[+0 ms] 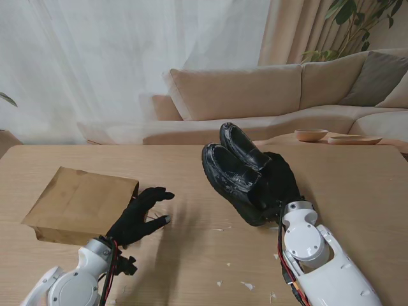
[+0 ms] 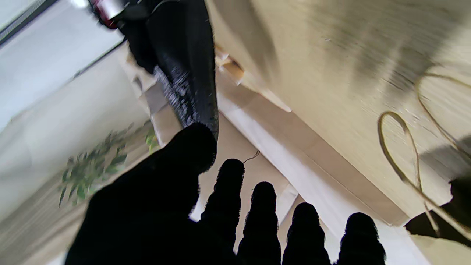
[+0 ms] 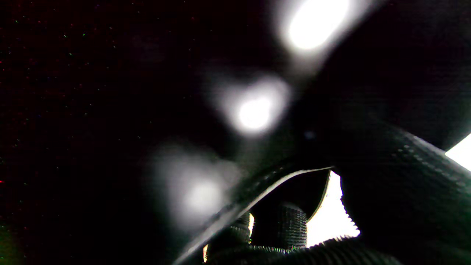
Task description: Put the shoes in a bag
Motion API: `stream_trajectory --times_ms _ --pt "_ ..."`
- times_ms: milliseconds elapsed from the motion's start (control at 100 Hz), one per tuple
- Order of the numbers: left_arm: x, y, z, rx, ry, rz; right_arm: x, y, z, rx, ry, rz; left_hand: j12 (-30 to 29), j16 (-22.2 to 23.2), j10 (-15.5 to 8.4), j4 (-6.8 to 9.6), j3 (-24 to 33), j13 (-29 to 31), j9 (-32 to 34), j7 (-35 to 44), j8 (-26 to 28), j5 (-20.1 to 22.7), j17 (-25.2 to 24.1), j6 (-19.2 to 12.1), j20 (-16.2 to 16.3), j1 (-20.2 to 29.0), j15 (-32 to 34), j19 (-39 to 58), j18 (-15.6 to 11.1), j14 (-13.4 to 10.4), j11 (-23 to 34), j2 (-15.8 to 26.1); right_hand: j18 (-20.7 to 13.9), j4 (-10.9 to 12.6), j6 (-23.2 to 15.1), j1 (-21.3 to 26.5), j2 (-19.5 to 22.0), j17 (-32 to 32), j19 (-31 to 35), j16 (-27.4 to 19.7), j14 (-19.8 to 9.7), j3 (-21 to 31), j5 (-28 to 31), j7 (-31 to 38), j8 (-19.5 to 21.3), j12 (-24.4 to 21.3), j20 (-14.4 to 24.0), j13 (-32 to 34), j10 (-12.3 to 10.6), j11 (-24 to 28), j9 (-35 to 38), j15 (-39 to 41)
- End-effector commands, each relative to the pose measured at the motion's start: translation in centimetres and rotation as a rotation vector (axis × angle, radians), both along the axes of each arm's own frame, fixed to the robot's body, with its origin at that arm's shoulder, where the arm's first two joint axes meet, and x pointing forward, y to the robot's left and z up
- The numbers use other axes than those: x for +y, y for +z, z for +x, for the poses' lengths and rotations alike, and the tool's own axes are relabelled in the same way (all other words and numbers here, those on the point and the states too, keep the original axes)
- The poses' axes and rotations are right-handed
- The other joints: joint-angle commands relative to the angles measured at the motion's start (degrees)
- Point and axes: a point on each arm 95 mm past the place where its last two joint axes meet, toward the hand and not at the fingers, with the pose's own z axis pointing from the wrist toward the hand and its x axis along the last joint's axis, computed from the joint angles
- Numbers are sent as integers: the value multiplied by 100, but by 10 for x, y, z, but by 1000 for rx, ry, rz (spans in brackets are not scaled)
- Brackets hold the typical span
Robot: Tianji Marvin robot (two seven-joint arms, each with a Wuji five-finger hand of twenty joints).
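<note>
With the right hand (image 1: 280, 185) seemingly clamped on both black shoes (image 1: 237, 171) mid-bench, and the left hand (image 1: 140, 215) spread empty beside the flat paper bag (image 1: 81, 204) near the left edge, the unopened bag could block them.

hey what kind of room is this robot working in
Most likely a living room at home or a mock-up of one: a beige sectional sofa sits behind the wooden table, sheer curtains cover the window, and a leafy houseplant stands in the corner.
</note>
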Motion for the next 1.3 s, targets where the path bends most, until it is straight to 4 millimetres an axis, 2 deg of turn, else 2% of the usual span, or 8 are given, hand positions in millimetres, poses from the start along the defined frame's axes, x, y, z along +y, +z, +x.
stream_trajectory --times_ms 0,200,560,960,1090,1120,1180,1290 --pt "8 17 15 -25 -17 45 13 9 -5 -33 39 25 121 118 45 -106 253 -82 2 87 125 -136 -71 -18 204 -135 29 113 -154 -22 95 -198 -142 115 -1054 187 411 30 100 48 -211 719 628 634 491 150 51 26 -266 367 225 61" --pt "22 29 41 -55 -133 261 17 6 -17 -32 87 7 278 528 34 -163 636 -109 -3 186 287 39 -133 68 754 -311 164 358 -105 27 137 -480 -137 123 -1045 205 428 33 100 52 -200 691 635 622 511 141 53 21 -258 344 230 67" --pt "49 39 63 -44 -286 642 21 5 -24 -44 132 -31 238 482 -132 -193 708 -91 -38 176 397 302 -145 70 935 -597 82 389 -133 -72 18 -590 -130 128 -1056 198 428 46 99 51 -204 698 645 597 556 140 51 18 -260 335 231 66" --pt "47 23 61 69 -328 787 21 7 -23 -55 123 -27 382 633 36 -222 868 -108 144 304 772 1880 -150 1209 1120 -772 168 378 -52 29 325 -722 -134 121 -1053 203 422 64 102 56 -200 725 658 581 601 135 52 22 -268 319 241 76" --pt "38 15 61 76 -352 795 21 7 -23 -57 122 -31 479 1056 24 -225 1279 -136 107 1131 1624 1474 -207 1249 1522 -476 230 519 3 71 481 -958 -133 118 -1048 207 418 73 104 62 -207 739 664 582 622 138 52 25 -263 322 250 88" --pt "36 13 62 72 -358 801 21 7 -23 -57 122 -31 537 1166 8 -235 1304 -130 63 1684 2104 1051 -216 1214 1636 -344 254 555 16 81 558 -979 -135 117 -1047 208 417 74 105 62 -202 740 665 581 624 138 52 24 -260 324 254 90" --pt "31 11 63 52 -372 823 20 7 -23 -57 121 -31 673 1357 -25 -490 1056 -41 44 2901 3244 316 -265 1107 1994 369 304 701 68 118 735 -1196 -131 117 -1047 209 416 76 105 65 -203 742 665 578 628 139 52 27 -267 325 257 95" --pt "24 7 67 4 -397 867 20 7 -24 -58 118 -32 1102 1604 -61 -517 1004 103 56 4757 4374 -152 -320 1354 2527 1106 441 845 128 159 1301 -1369 -132 117 -1045 216 413 82 107 68 -200 749 666 573 633 140 52 25 -258 325 257 101"
